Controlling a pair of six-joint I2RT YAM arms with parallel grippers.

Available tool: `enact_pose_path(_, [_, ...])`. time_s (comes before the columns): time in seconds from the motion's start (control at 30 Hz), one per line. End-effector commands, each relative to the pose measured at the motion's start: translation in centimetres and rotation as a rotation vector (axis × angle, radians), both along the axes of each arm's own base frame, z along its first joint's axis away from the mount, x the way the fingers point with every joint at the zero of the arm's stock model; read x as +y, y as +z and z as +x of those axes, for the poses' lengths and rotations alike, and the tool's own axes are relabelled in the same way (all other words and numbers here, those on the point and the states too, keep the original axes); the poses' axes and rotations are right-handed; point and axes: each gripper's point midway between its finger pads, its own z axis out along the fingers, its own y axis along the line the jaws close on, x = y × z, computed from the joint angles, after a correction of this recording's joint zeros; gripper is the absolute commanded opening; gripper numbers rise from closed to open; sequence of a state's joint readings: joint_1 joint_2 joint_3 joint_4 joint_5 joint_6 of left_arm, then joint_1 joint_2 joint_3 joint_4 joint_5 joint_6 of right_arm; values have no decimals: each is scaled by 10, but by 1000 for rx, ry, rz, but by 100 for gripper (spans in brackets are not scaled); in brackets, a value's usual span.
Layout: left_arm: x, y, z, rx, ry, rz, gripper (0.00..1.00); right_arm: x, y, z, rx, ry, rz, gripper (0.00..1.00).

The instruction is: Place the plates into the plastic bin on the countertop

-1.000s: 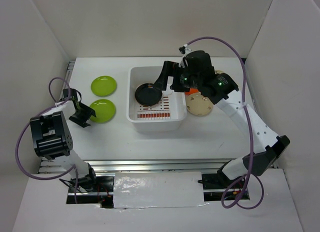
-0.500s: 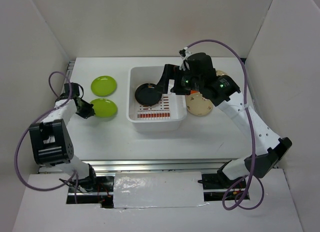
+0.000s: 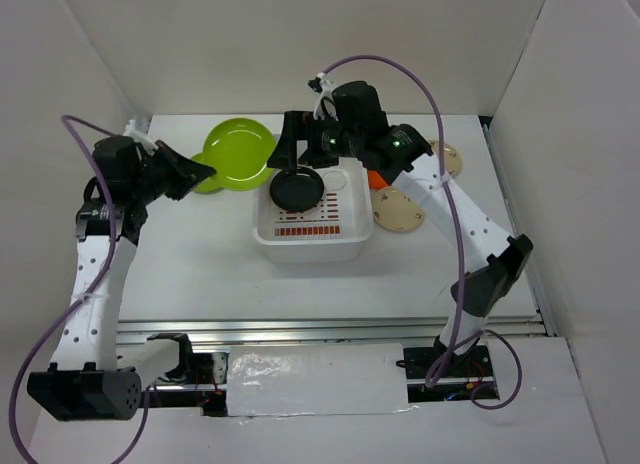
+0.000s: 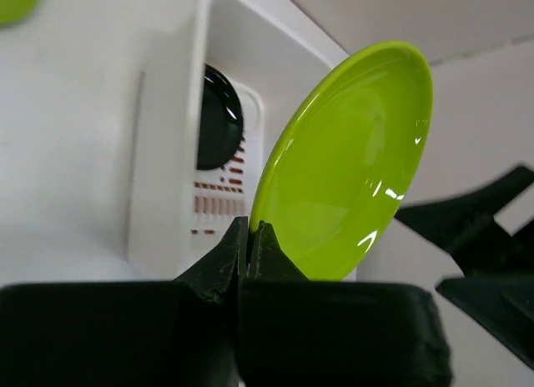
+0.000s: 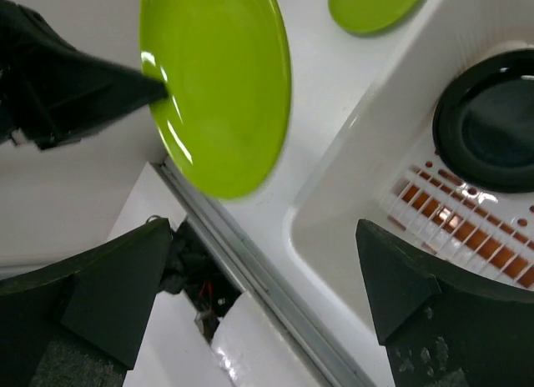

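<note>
1. Over the far left of the countertop [image 3: 200, 274], just outside the left wall of the plastic bin [image 3: 310, 246]: pinching one lime green plate [image 3: 240, 149] by its rim with the left gripper [image 3: 198, 170], jaws pressed together on the edge.
2. Holding that plate off the surface and steeply tilted, hollow face up and toward the bin, probably to hand it over to the right gripper.
3. Gripping at the rim alone, likely because so shallow a dish offers nothing else to pinch. Some risk of pivoting or slipping, judging by the thin bite seen from the left wrist.
4. Hovering the right gripper [image 3: 305, 156] above the bin's far-left corner, fingers spread wide, holding nothing. Directly beneath, one glossy black plate [image 3: 297, 189], lying flat on the slotted base, already delivered.
5. Crowding the same corner from both sides. Seems wise to close the right gripper on the green plate's free edge before the left lets go.
6. Waiting on the table: a second lime green plate [image 5: 375, 3] left of the bin. To the bin's right, an orange plate [image 3: 377, 180], a cream plate [image 3: 400, 212] and a patterned plate [image 3: 450, 159], partly hidden under the right arm.
7. Early in the job by this count: one in, one aloft, several to go.
</note>
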State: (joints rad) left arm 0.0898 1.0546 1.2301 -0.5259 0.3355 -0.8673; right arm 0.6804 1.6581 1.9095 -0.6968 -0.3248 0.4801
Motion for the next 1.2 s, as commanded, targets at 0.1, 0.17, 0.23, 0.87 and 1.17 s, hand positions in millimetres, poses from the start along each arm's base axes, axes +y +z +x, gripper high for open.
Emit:
enact_pose_path(0.1, [-60,19,-2,-13,-245,-104,0,20,13,45,-83,-16,-2,89])
enact_pose_path(0.17, [-67,26,-2,-19,-269,-107,0,20,2,48,-57,-20,-16,74])
enact_pose_path(0.23, [-68,30,-1,-13,-270,-96,0,19,4,47,-68,-28,0,55])
enact_pose_path(0.87, [62,-30,19,278,340,241,99,-110,-117,123,159,-644,-190,0])
enact_pose_path(1.17, [88,-72,61,317,317,289,99,-92,-198,161,283,-679,-324,0])
